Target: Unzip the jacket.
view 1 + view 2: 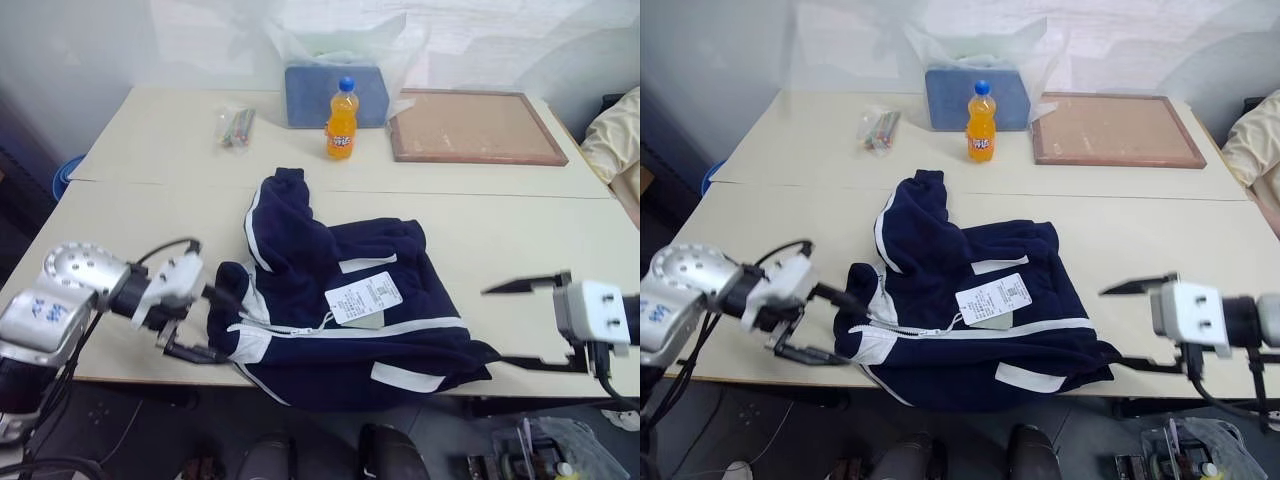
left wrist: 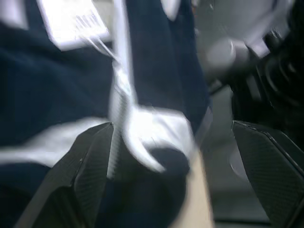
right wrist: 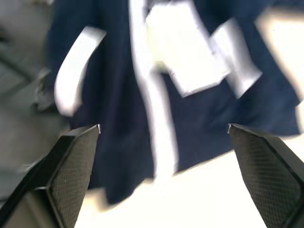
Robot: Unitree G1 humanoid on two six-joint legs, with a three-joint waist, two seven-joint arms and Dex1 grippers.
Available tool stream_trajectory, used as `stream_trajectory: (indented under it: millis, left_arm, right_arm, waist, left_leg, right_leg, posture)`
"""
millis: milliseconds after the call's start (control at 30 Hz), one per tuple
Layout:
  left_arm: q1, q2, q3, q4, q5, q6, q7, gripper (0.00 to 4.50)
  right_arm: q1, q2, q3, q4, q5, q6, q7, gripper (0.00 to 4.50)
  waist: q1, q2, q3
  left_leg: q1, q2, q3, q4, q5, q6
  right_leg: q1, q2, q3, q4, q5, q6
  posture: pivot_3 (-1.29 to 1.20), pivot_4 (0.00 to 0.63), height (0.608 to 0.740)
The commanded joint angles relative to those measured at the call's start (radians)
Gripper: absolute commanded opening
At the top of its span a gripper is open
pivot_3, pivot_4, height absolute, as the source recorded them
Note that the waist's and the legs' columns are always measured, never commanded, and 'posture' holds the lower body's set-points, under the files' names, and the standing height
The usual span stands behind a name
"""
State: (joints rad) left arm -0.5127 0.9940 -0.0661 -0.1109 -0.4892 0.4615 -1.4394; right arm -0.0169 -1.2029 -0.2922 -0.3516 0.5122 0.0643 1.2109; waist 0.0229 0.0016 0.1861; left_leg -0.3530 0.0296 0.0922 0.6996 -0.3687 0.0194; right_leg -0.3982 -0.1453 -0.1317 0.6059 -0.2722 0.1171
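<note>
Cream-coloured desk [image 1: 150, 200] is being occupied by the jacket [image 1: 340, 310], lying crumpled between the two end effectors at the near edge. Left end effector [image 1: 212, 322] is being held wide open just beside the jacket's collar end, gripping nothing. Right end effector [image 1: 528, 323] is being held wide open, empty, near the hem.

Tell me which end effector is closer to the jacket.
The left end effector: its open fingers sit right at the jacket by the near table edge, while the right end effector, also open, stands apart off the hem.
</note>
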Motion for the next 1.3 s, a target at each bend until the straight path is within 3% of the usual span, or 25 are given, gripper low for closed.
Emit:
stream_trajectory:
  millis: [33,133,267,500,933,1300]
  left_arm:
    - [-0.082,-0.056,-0.044,0.038,0.016,0.051,0.026,4.18]
    - [-0.109,-0.093,-0.090,0.056,0.058,0.039,0.024,4.18]
    - [-0.118,-0.107,-0.114,0.056,0.080,0.029,0.008,4.18]
    - [-0.128,-0.114,-0.122,0.053,0.101,0.012,-0.003,4.18]
    - [-0.132,-0.125,-0.128,0.040,0.116,-0.004,-0.007,4.18]
    - [-0.130,-0.136,-0.126,0.041,0.129,-0.022,-0.004,4.18]
  right_arm:
    - [-0.124,0.112,0.187,-0.051,-0.141,0.017,-0.124,4.50]
    - [-0.215,0.252,0.349,-0.020,-0.346,-0.013,-0.244,4.50]
    - [-0.251,0.388,0.467,0.003,-0.511,0.000,-0.359,4.50]
    - [-0.224,0.436,0.563,0.009,-0.679,-0.077,-0.406,4.50]
    - [-0.194,0.454,0.575,-0.060,-0.693,-0.099,-0.378,4.50]
    - [-0.263,0.545,0.599,0.067,-0.803,-0.121,-0.463,4.50]
  waist:
    - [0.000,-0.001,-0.001]
    - [-0.005,-0.002,-0.001]
    - [-0.007,-0.002,-0.001]
    - [-0.002,-0.002,-0.001]
    - [-0.003,-0.002,-0.001]
    - [-0.013,-0.002,-0.001]
  left_leg:
    - [-0.001,-0.001,0.000,0.000,0.000,-0.001]
    - [-0.005,-0.004,0.003,0.000,-0.001,-0.001]
    - [-0.019,-0.004,0.010,0.003,0.000,-0.002]
    - [-0.018,-0.002,0.010,0.006,0.001,-0.004]
    - [-0.016,0.000,0.010,0.007,0.001,-0.005]
    - [-0.016,0.001,0.010,0.008,0.001,-0.005]
  right_leg:
    - [0.000,0.001,0.000,0.000,0.000,0.000]
    - [-0.006,0.002,0.001,-0.001,0.000,0.000]
    - [-0.019,0.005,0.000,0.002,0.000,0.000]
    - [-0.017,0.007,0.001,0.002,0.000,0.000]
    - [-0.016,0.008,0.002,0.005,0.000,0.000]
    - [-0.016,0.008,0.002,0.006,0.000,-0.001]
  posture:
    - [0.00,0.150,0.740]
    - [0.00,0.150,0.740]
    - [0.00,0.150,0.740]
    - [0.00,0.150,0.740]
    - [0.00,0.150,0.740]
    - [0.00,0.150,0.740]
